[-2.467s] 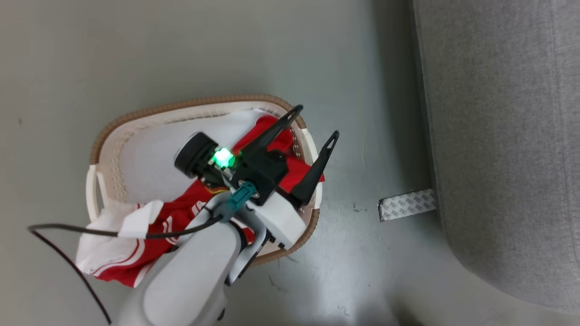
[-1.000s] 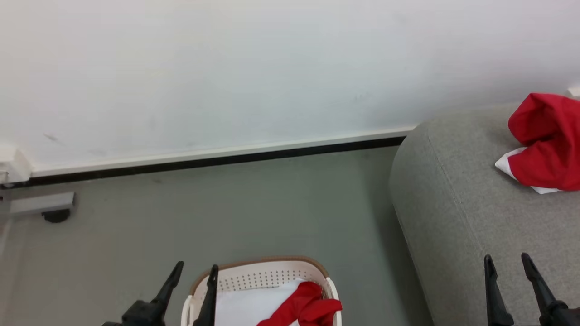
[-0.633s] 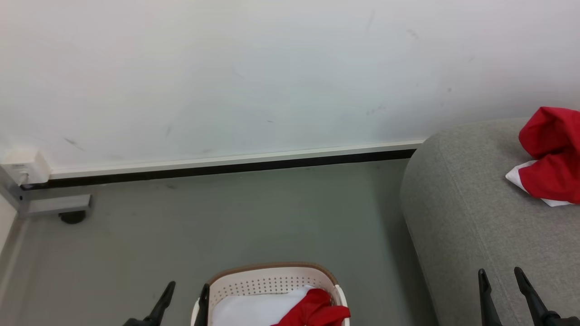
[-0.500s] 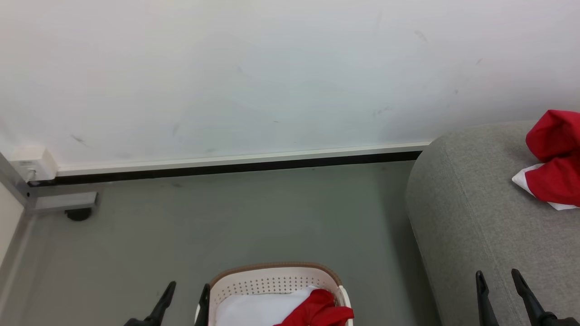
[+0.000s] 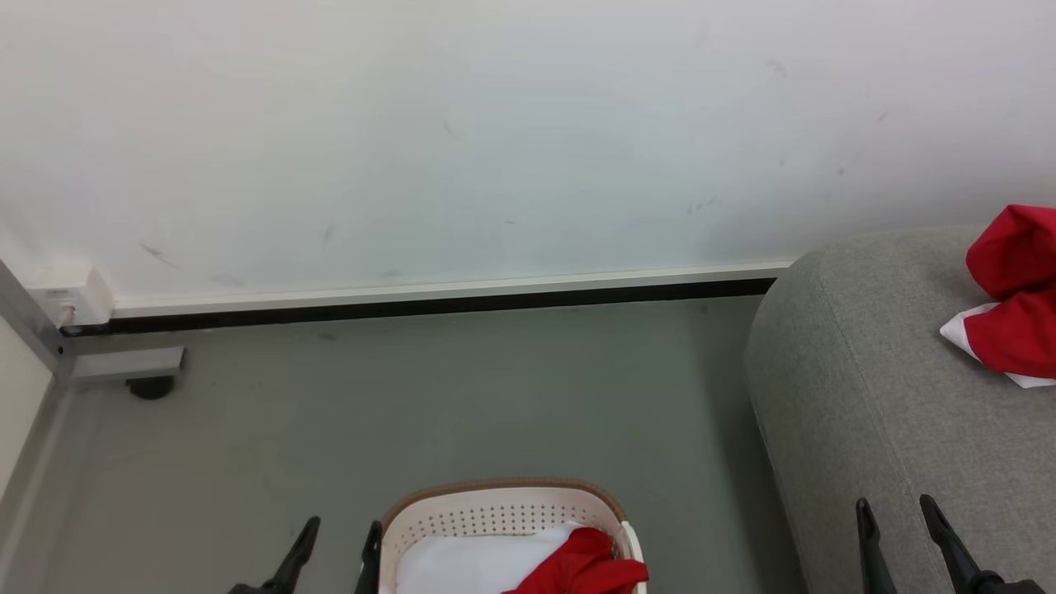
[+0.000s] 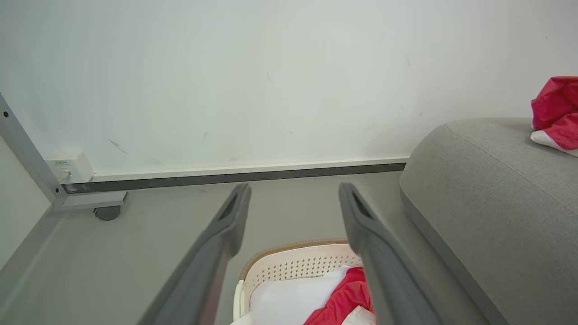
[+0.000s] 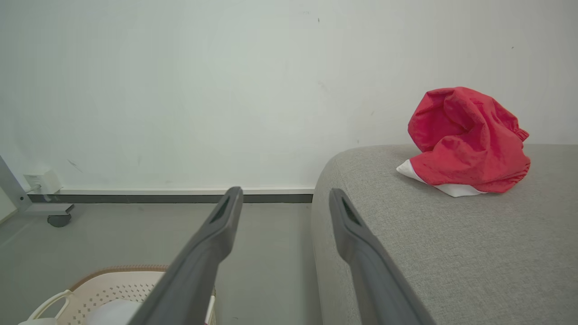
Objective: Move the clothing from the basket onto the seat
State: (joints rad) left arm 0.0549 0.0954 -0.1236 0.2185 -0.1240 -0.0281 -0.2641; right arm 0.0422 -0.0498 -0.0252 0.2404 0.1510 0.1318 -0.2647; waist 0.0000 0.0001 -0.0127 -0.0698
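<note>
Left gripper [image 5: 343, 528] and right gripper [image 5: 893, 505] gaped empty, red clothing [image 5: 587, 565] lay in near basket [image 5: 503, 487], another garment [image 5: 1011, 305], seemingly crumpled, on right seat [image 5: 866, 396].

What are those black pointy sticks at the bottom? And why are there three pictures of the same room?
They are a robot's pincers, its hands. One picture comes from a camera on its head: the left pincer and right pincer poke up at the bottom. The other two come from cameras on its wrists. Both pincers are open, holding nothing. On the floor stands an oval white plastic basket with a brown rim, red clothing inside. One crumpled red garment lies on the large grey fabric sofa.
</note>
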